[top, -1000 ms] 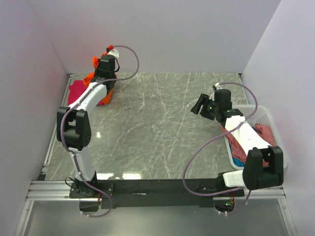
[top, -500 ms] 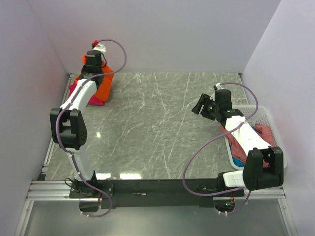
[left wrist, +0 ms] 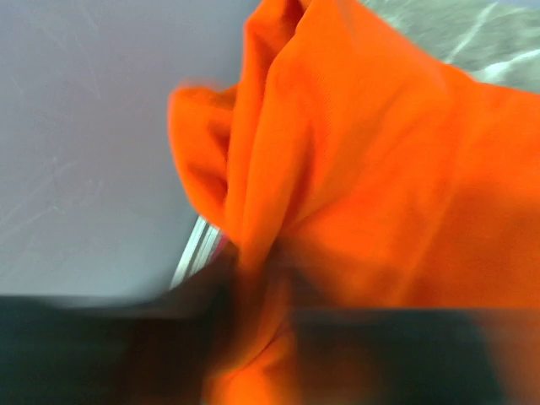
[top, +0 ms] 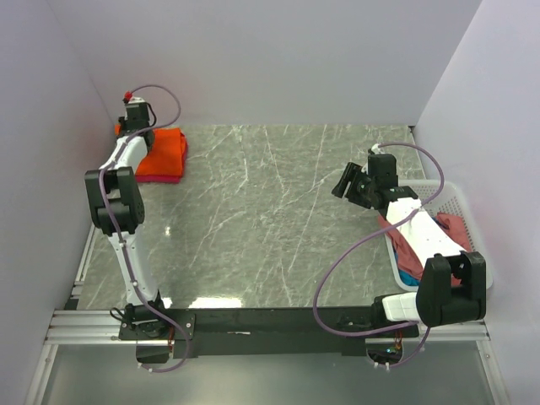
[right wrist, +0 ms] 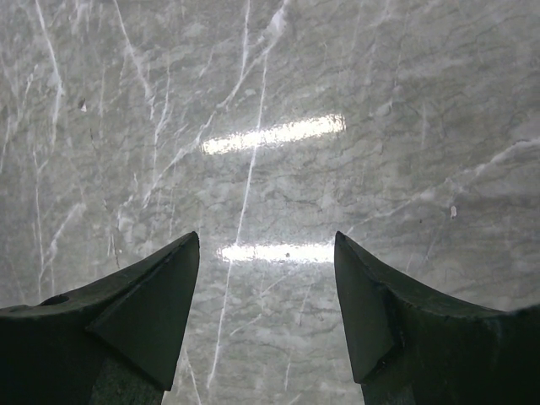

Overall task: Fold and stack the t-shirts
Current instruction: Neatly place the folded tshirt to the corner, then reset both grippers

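A bright orange t-shirt (top: 162, 150) lies folded flat on a magenta-pink t-shirt (top: 165, 179) at the table's back left corner. My left gripper (top: 131, 128) hovers over that stack's far left edge, close to the wall. The left wrist view is blurred. In it the orange t-shirt (left wrist: 380, 169) fills the middle and right of the frame, and a fold of it runs through the gap of the left gripper (left wrist: 261, 337), whose dark fingers stand apart. My right gripper (top: 344, 181) hangs open over bare marble, and the right wrist view shows nothing inside the right gripper (right wrist: 266, 245).
A white lattice basket (top: 456, 199) at the right edge holds a dusty rose-pink t-shirt (top: 404, 245) and a blue one (top: 412, 277), partly under the right arm. Walls close in the back and both sides. Grey marble table (top: 270, 219) spreads between the arms.
My left gripper swung down and to the left with the orange t-shirt, which went from hanging bunched to lying flat on the magenta one. Its jaws have parted. The right arm barely moved.
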`<state>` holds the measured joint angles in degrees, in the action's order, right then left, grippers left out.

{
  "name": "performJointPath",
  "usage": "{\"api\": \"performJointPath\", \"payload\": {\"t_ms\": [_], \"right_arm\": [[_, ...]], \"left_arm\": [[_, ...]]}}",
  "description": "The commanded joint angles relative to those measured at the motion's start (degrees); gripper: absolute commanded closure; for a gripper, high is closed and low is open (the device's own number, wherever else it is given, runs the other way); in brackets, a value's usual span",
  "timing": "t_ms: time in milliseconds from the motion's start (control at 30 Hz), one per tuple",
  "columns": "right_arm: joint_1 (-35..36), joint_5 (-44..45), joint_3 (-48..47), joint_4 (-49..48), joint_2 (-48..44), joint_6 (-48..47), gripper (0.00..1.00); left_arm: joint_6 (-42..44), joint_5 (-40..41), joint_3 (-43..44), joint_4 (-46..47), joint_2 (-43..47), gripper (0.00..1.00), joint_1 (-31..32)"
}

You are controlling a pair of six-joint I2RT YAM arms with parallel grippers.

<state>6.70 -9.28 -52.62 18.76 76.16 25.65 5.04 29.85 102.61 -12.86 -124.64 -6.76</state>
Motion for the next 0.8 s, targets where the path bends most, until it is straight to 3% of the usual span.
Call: {"api": "performJointPath", "payload": {"t_ms": [0, 33, 167, 333, 400, 533, 600, 767], "right_arm": [[-0.46, 2.16, -3.19, 1.88, -0.84, 0.28, 0.28], [-0.46, 2.25, -3.1, 1.98, -1.1, 0.45, 0.28], [-0.46, 3.56, -3.54, 3.12, -3.55, 0.72, 0.28], [-0.46, 4.36, -3.9, 4.88, -6.54, 1.42, 0.27], [-0.46, 3.83, -3.11, 4.18, -8.65, 1.51, 0.26], [-0.46, 2.25, -1.53, 3.3, -12.6, 1.42, 0.24], [-0.46, 2.16, -0.21, 3.12, -13.84, 1.51, 0.23], [-0.46, 0.76, 4.1, -0.3, -16.3, 2.91, 0.22]], "left_arm": [[-4.15, 2.14, 3.04, 0.73, 0.97, 0.4, -1.58], [-4.68, 2.49, 2.95, 0.21, 1.06, 0.01, -2.19], [-9.86, 1.89, 5.57, -3.9, 3.69, 0.01, -2.46], [-24.88, -5.04, 6.65, -10.86, 14.49, 0.01, -2.38], [-32.67, -9.95, -0.36, -10.35, 23.24, 0.01, -2.11], [-41.32, -12.97, -26.59, 0.1, 40.5, 0.01, 4.71], [-46.05, -11.31, -31.83, 1.08, 47.6, 0.01, 9.28], [-53.11, -9.72, -41.61, -0.31, 53.27, 0.01, 22.99]]}}
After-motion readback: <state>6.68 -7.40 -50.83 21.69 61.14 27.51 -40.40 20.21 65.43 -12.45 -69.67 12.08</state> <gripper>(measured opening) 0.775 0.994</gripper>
